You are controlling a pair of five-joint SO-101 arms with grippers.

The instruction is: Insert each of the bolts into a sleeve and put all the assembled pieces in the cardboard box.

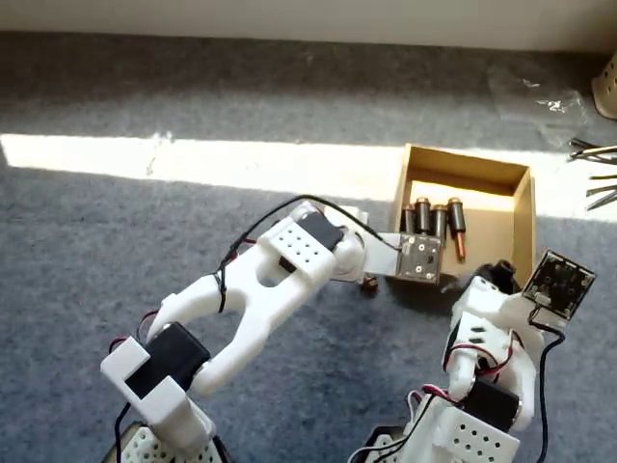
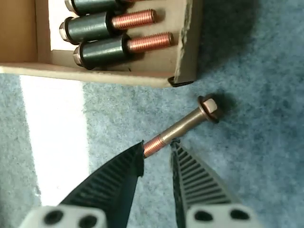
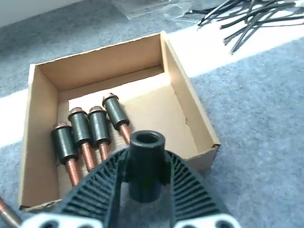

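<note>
A copper bolt lies on the grey carpet just outside the cardboard box's near corner, and it shows beside the box as bolt. My left gripper is open, its tips on either side of the bolt's threaded end. My right gripper is shut on a black sleeve, held upright with its bore facing up, just in front of the box. Several assembled pieces lie side by side inside the box, also seen as pieces.
Black cable ties and a clear plastic bag lie beyond the box at the back right. A sunlit strip crosses the carpet. The right arm's wrist camera sits close to the box's near right corner.
</note>
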